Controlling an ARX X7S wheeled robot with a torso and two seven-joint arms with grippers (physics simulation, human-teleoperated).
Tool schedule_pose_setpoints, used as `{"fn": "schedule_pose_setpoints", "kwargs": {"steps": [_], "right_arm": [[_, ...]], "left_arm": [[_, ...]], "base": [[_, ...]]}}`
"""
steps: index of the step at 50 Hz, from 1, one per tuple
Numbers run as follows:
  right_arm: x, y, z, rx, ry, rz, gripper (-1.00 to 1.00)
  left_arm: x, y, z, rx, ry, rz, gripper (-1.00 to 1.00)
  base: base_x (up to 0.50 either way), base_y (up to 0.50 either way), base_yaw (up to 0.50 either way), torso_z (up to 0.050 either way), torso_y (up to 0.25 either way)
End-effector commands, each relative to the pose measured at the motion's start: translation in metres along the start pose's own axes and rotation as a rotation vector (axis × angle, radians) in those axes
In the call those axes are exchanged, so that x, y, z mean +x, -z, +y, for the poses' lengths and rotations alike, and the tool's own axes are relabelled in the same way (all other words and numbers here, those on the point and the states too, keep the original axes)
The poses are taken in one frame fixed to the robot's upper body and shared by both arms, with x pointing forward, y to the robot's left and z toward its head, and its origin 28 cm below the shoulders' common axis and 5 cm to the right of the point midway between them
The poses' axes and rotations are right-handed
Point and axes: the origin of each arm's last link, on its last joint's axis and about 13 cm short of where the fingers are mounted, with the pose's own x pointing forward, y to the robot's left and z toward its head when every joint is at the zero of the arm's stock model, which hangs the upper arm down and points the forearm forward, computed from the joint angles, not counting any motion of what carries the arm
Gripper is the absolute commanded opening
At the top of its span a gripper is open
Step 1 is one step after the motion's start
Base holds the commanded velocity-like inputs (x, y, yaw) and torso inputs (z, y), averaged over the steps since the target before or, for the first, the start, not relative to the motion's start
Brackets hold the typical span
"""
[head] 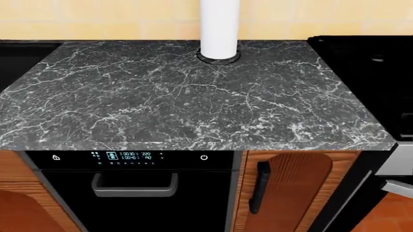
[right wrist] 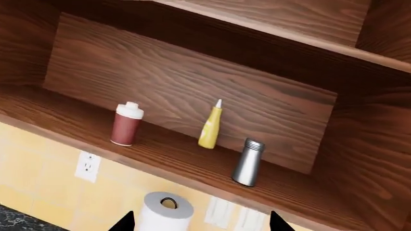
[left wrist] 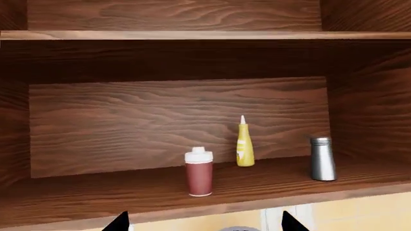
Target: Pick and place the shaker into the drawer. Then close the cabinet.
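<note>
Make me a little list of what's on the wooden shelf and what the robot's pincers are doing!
shelf: open wooden shelf above a yellow tiled wall
shaker: grey metal shaker, upright, nearest one side wall
yellow bottle: yellow squeeze bottle, upright, in the middle, further back
maroon cup: maroon cylinder with cream cap, upright, nearest the front edge
paper roll: white paper roll standing on the marble counter
pincers: only dark fingertips show in each wrist view, apart and holding nothing
drawer: not seen
</note>
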Motion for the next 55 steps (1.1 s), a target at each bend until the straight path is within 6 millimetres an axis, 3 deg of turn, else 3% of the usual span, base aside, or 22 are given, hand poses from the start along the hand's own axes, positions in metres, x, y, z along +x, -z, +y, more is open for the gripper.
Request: {"fn": "schedule_pose_setpoints", "kwargs": {"steps": [1, 42, 55], "right_arm": [[0.0005, 0.0009, -0.0011, -0.011, -0.003, 0.003, 1.0], [0.0049, 0.0063, -0.0036, -0.022, -0.01, -0.009, 1.0], [0.0039, 0.0053, -0.004, -0.017, -0.002, -0.009, 1.0]], "left_arm": [[0.0012, 0.0024, -0.0011, -0.007, -0.012, -0.006, 1.0], [0.0033, 0.0106, 0.0004, 0.021, -0.039, 0.013, 1.0], [0.0025, 0.0109, 0.0003, -0.003, -0.016, 0.033, 1.0]], "base": [[0.5, -0.14, 0.0, 0.0, 0.0], [0.5, -0.05, 0.0, 0.0, 0.001], [0.0, 0.0, 0.0, 0.0, 0.001]]}}
